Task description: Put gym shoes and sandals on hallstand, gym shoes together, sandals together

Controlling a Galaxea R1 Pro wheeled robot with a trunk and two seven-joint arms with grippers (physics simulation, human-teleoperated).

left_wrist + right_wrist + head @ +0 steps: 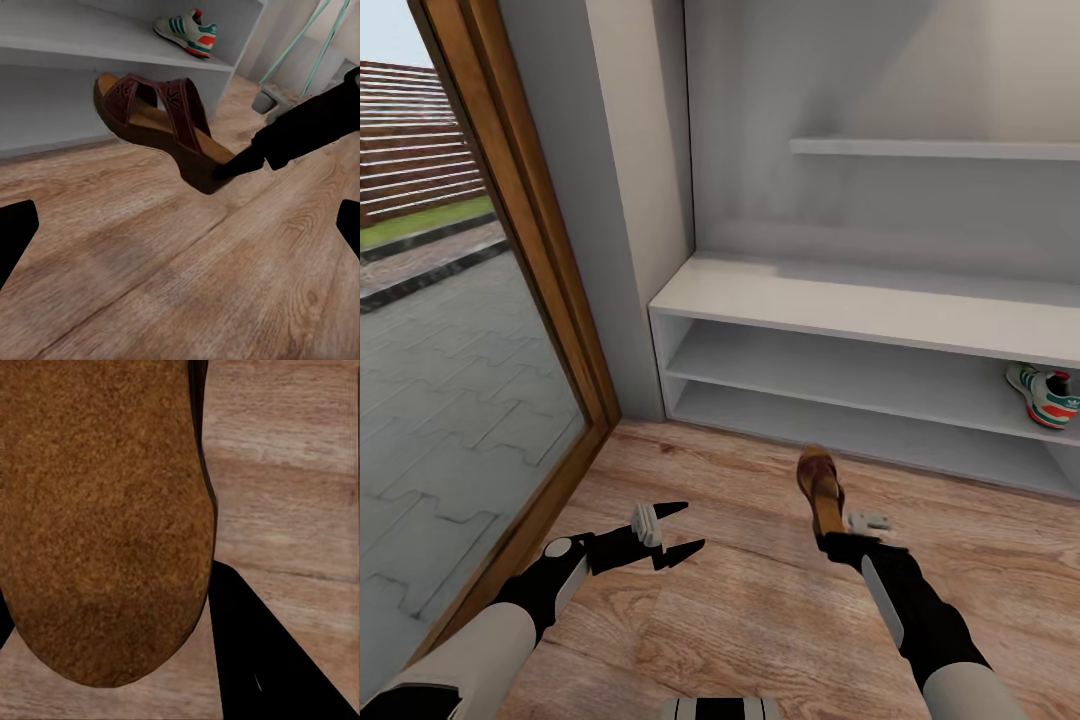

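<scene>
A dark brown sandal [819, 486] with a tan insole is clamped at its heel by my right gripper [830, 540], toe pointing at the hallstand [840, 300] and raised off the corridor floor [760, 610]. In the left wrist view the sandal [157, 112] hangs tilted in front of the lower shelves, a black finger [240, 161] on its heel. Its insole [97, 510] looms large in the right wrist view. One gym shoe [1043, 393], white with green stripes, lies on the middle shelf at the right [187, 30]. My left gripper [690, 527] stands open above the floor, left of the sandal.
A glass door in a wooden frame [550, 280] runs along the left, with paving outside. A grey wall pillar [630, 200] separates it from the rack. An upper wall shelf [930, 148] hangs above the bench top. Thin teal bars [315, 37] show beyond the rack's far end.
</scene>
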